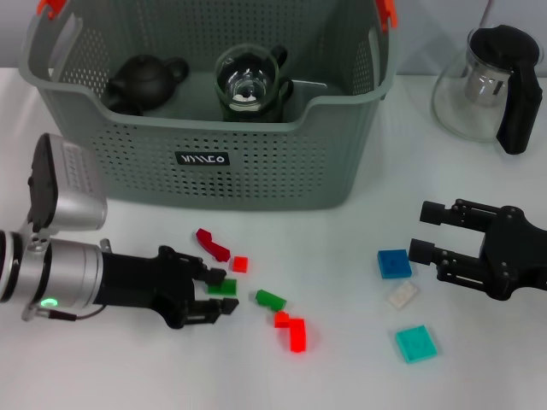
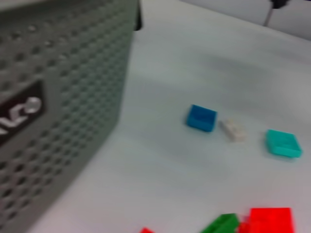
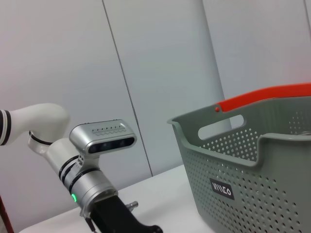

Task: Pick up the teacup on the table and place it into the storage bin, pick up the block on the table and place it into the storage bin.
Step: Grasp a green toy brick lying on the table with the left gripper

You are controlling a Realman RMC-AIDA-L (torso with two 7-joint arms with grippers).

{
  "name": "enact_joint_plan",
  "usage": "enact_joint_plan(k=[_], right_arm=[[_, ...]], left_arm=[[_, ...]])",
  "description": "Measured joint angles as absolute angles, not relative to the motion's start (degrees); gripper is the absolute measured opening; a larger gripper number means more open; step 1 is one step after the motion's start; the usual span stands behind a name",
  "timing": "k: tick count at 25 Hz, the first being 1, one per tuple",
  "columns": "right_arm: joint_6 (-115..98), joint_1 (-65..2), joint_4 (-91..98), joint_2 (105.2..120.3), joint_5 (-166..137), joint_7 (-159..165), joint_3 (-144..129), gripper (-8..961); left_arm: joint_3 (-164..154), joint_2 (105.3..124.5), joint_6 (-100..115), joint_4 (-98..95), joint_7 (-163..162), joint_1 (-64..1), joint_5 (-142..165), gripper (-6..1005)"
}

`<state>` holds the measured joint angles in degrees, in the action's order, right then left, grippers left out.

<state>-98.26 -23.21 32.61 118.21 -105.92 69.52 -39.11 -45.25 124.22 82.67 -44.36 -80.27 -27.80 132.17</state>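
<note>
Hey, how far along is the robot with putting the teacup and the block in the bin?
The teacup part looks done: a glass cup already sits inside the storage bin, beside a black teapot. In hand now: the left pincer is low on the table around a green block, jaws not yet closed. Left: grasping it and dropping it in the bin. The right pincer waits open near a blue block.
</note>
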Motion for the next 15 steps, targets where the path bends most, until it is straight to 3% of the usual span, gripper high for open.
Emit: enact_joint_plan(k=[15], right_arm=[[-98.36,-23.20,32.61,118.13,-105.96,69.52,-38.76,666]], left_arm=[[-43.07,124.30,82.55,-46.86,-75.80,-26.46,128.75,491]])
